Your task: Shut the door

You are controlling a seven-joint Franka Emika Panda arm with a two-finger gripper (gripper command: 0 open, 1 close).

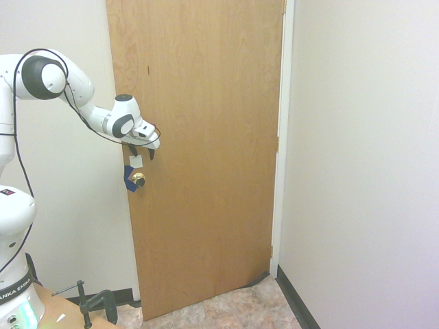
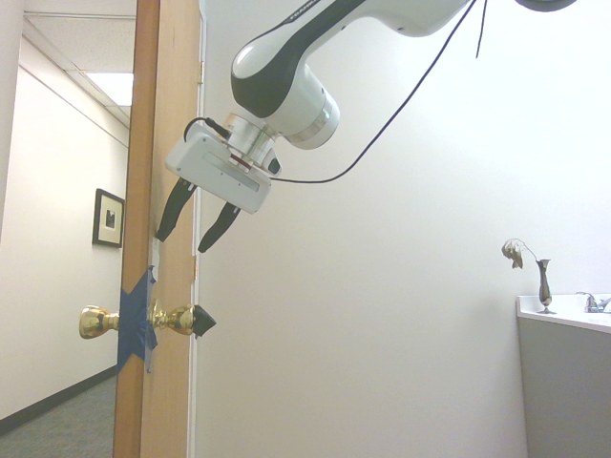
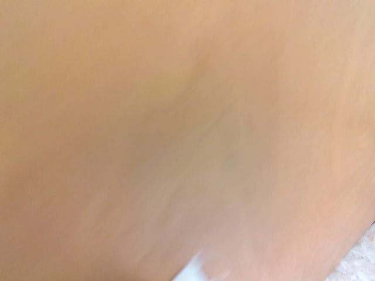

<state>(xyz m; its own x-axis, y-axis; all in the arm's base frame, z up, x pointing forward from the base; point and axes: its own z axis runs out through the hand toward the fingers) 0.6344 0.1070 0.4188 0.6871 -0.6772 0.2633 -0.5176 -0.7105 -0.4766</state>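
The door (image 1: 206,151) stands open, with its shiny knob (image 2: 177,319) near the free edge and blue tape (image 2: 136,320) around that edge. It is tall, so its long way runs up and down. Just above the knob, our gripper (image 2: 199,246) has its two fingers spread, with nothing between them. The door's flat face is right by the fingertips, so we should push sideways into it, not down.
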